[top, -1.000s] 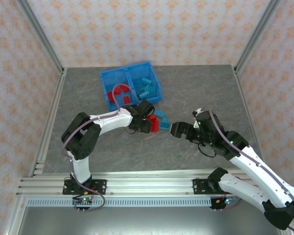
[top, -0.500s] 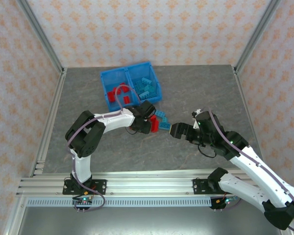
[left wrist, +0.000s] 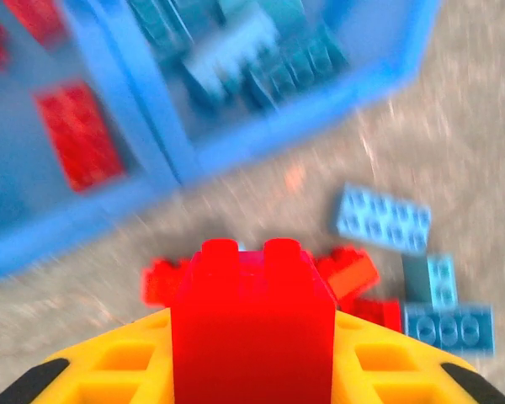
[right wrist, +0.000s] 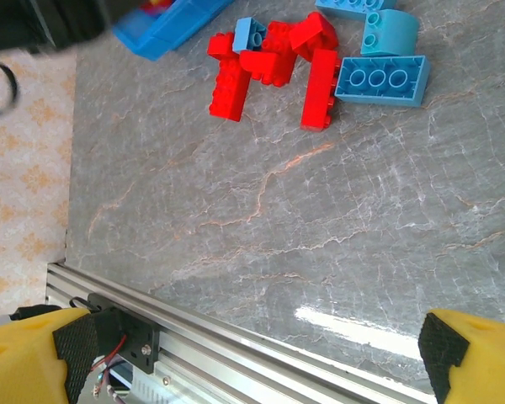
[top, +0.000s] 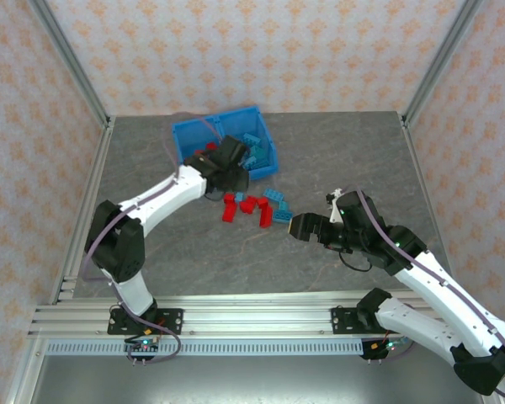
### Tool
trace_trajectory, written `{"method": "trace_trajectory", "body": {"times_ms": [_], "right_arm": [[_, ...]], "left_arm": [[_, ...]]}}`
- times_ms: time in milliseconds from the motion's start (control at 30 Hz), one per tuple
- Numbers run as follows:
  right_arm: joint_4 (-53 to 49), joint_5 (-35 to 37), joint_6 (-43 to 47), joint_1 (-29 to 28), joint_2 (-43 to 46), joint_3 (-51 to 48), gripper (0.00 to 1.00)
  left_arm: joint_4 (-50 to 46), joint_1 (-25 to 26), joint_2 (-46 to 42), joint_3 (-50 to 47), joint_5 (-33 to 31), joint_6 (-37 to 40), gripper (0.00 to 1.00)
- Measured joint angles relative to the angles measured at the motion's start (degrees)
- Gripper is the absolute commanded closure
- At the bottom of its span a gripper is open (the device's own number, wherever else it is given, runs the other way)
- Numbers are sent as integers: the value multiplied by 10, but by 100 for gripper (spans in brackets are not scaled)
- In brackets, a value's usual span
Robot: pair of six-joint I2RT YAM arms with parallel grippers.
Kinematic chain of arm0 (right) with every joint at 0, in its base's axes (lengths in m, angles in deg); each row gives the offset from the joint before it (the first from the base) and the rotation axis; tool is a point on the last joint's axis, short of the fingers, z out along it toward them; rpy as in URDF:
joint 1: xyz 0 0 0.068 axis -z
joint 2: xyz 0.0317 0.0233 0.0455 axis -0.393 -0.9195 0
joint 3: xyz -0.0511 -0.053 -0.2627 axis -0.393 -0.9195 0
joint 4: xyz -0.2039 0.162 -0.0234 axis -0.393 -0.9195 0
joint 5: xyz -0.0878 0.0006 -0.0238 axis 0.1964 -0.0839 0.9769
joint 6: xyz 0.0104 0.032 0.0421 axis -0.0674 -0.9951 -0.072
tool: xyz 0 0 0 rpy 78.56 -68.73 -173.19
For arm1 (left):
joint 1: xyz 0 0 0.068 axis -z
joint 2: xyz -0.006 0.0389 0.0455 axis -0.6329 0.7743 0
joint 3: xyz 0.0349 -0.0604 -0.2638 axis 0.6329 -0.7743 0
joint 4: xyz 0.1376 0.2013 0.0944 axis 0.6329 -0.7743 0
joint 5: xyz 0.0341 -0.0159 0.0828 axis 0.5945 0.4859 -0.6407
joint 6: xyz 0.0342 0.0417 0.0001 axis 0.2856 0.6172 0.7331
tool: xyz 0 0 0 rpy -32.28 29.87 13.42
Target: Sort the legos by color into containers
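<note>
Right wrist view, closest in: hovering the right gripper (right wrist: 252, 358) well above bare table (right wrist: 320, 219), with yellow fingers spread fully apart, gripping and touching nothing. Probably waiting there just short of the loose cluster, lined up for a pick without crowding the other arm.

Moving outward: finding several red legos (right wrist: 269, 55) lying jumbled and touching one another on the table, with light blue legos (right wrist: 380, 80) just beside them. Leaving the task only partway done, judging by this unsorted cluster.

Beyond the cluster: carrying one red brick (left wrist: 252, 320) in the left gripper (top: 233, 175), fingers pressing in on both its sides, studs pointing away from the wrist. Hanging close to the near wall of the bin (top: 236, 113), seemingly not yet over either half. Heading, most likely, for the red compartment (left wrist: 25, 151), matching the colour held, rather than the light blue compartment (left wrist: 374, 38) on the other side of the divider.

Farthest: sitting skewed on the table toward the back wall, keeping red bricks in one half and light blue ones in the other.
</note>
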Motion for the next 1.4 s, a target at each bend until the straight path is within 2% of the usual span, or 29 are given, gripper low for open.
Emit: {"method": "trace_trajectory", "body": {"times_ms": [133,233,433,467,533,667,733,833,967,1033,1167,1233,1333,1400], "right_arm": [[0,2,0,0,4,0,1],[0,3,0,0,9,0,1],[-4,15,-1,0,24,0,1],[-5,15,-2,0,28,0,1],[-7,17,-2,0,33,0,1],[-12,21,-2,0,35,0,1],[-12,24,-2,0,35,0,1],[-12,30,-2,0,34,0,1],[-10,53,3,0,15,0,1],[-5,73,15,0,-8,0,1],[12,130,35,0,-91,0,1],[27,141,41,1,-145,0,3],[56,141,76,2,-229,5,5],[65,144,123,3,-269,13,5]], "left_arm": [[-21,-61,24,71,-23,12,72],[-27,-98,76,130,-35,14,72],[-45,-139,196,196,-30,7,70],[-48,-143,212,202,-28,5,68],[-53,-147,232,204,-21,-1,57],[-59,-150,232,204,-11,-11,52],[-60,-150,221,203,-6,-14,40],[-58,-150,180,186,8,-17,35],[-33,-147,55,100,43,-4,33],[-19,-139,-25,45,61,24,32],[-17,-89,-177,-34,116,113,28],[-19,-59,-239,-64,162,168,20],[-43,-37,-296,-97,221,248,1],[-71,-31,-310,-113,254,301,0]]}}
